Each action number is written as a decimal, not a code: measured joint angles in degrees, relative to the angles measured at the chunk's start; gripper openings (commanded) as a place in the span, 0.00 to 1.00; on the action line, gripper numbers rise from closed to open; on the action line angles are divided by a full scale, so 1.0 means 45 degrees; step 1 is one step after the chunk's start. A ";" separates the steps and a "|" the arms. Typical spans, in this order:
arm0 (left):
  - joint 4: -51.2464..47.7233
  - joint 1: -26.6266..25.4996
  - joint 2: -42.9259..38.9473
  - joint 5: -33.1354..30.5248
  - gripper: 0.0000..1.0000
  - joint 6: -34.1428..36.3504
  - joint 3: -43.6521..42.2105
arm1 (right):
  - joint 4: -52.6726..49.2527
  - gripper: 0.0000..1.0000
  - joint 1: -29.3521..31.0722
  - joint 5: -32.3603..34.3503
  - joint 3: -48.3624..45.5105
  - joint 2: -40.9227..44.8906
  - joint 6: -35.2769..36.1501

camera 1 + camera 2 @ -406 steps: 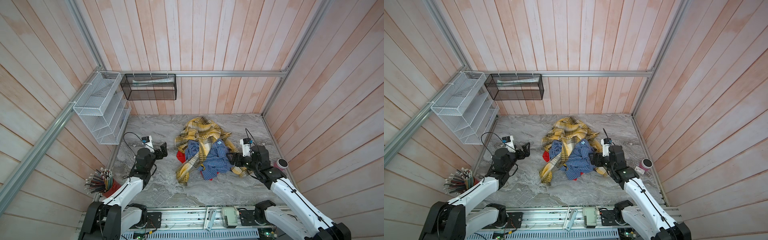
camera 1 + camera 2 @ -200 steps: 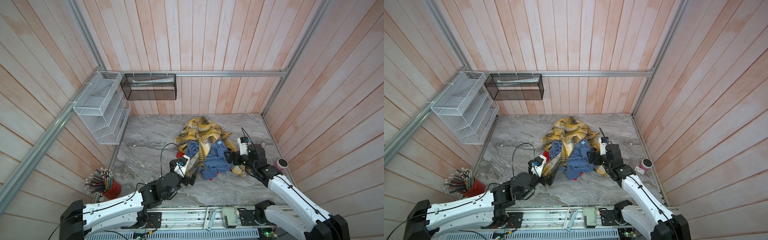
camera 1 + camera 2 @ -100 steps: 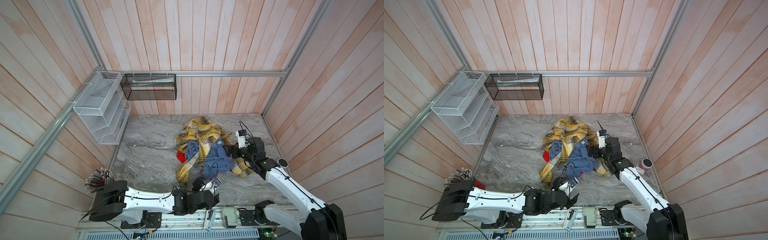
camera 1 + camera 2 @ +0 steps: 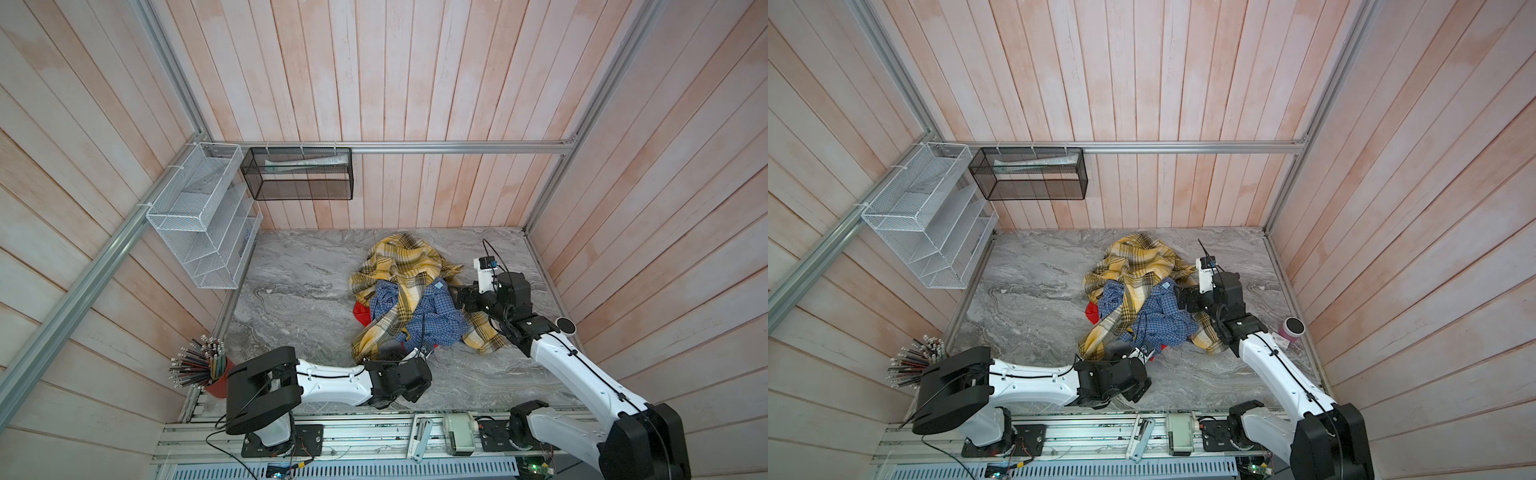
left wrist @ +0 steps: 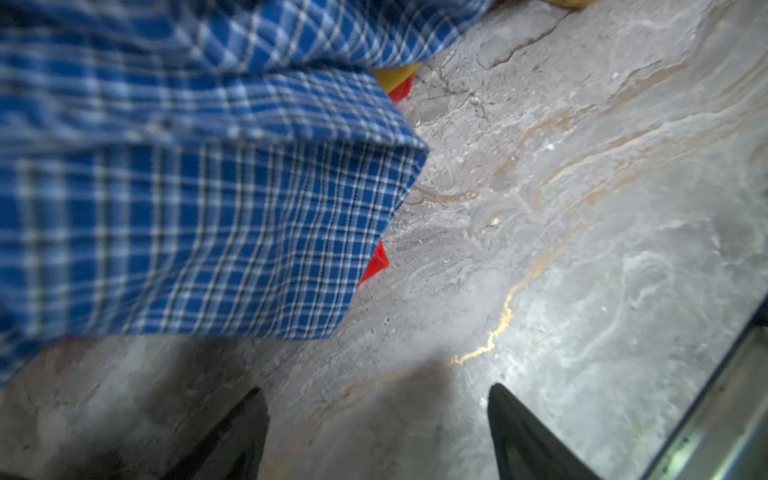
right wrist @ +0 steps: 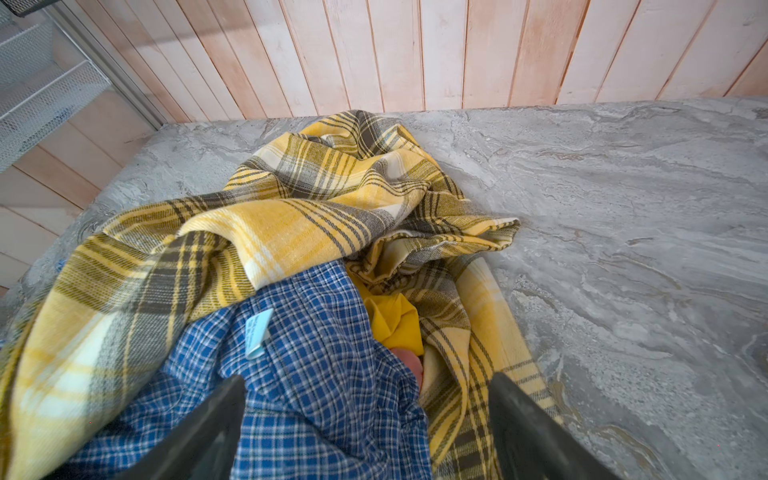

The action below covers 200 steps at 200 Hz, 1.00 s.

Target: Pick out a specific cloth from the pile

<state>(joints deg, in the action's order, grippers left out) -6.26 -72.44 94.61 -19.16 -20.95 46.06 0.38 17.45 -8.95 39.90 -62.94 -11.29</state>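
- Red cloth (image 4: 360, 316) shows at the 9 o'clock edge of the pile (image 4: 409, 291), mostly buried under the blue checked shirt (image 4: 432, 318) and the yellow plaid cloth (image 4: 399, 262).
- A second red sliver (image 5: 376, 262) pokes out from under the shirt's hem in my left wrist view, lying on the marble surface (image 5: 582, 208); a smaller red bit sits further along the same hem.
- My left gripper (image 5: 378, 432) sits low at the pile's 6 o'clock edge; its fingers (image 5: 232, 436) stand apart over bare surface, holding nothing, close to the shirt hem but not touching it.
- My right gripper (image 6: 365, 428) is at the pile's 3 o'clock side; its fingers (image 6: 536, 432) are spread, with shirt folds lying between them. I cannot tell whether they touch the fabric.
- Plain yellow fabric (image 6: 392, 322) and a pinkish bit peek between shirt and plaid in my right wrist view.
- A pencil cup (image 4: 216, 374) stands at the surface's 7 o'clock corner.
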 measured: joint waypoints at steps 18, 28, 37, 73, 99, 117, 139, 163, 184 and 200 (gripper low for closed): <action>0.0194 0.0457 0.0534 0.0102 0.76 -0.0034 0.0199 | 0.0010 0.91 0.0000 0.0005 0.0000 0.0019 0.0000; 0.0296 0.0680 0.0680 0.0049 0.76 -0.0063 0.0204 | 0.0010 0.92 0.0000 0.0005 0.0000 0.0058 0.0000; 0.0398 0.0850 0.0767 -0.0044 0.74 -0.0068 0.0209 | 0.0015 0.91 0.0000 0.0005 0.0000 0.0097 0.0000; 0.1083 0.1341 0.1559 -0.0287 0.74 0.0092 0.0709 | 0.0024 0.91 -0.0005 0.0000 0.0000 0.0141 0.0005; 0.1447 0.1370 0.2132 -0.0398 0.73 0.0374 0.1137 | 0.0024 0.92 -0.0005 0.0000 0.0000 0.0146 0.0005; 0.1632 0.1370 0.2195 -0.0510 0.75 0.0471 0.1146 | 0.0024 0.91 -0.0005 -0.0010 -0.0005 0.0146 0.0000; 0.1802 0.1370 0.2195 -0.0826 0.77 0.0568 0.1146 | 0.0151 0.92 -0.0005 -0.0078 -0.0078 0.0146 -0.0005; 0.2191 0.1389 0.2195 -0.1044 0.55 0.0928 0.1146 | 0.0223 0.92 -0.0005 -0.0121 -0.0199 0.0146 -0.0005; 0.2302 0.1467 0.2356 -0.1185 0.27 0.1336 0.1307 | 0.0228 0.91 -0.0005 -0.0121 -0.0204 0.0146 -0.0005; 0.2268 0.1520 0.2463 -0.1180 0.09 0.1656 0.1477 | 0.0223 0.91 -0.0005 -0.0126 -0.0204 0.0160 0.0000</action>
<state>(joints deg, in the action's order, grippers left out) 3.95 -65.60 105.69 -24.47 -13.50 52.71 1.39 17.43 -9.52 38.98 -62.22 -11.29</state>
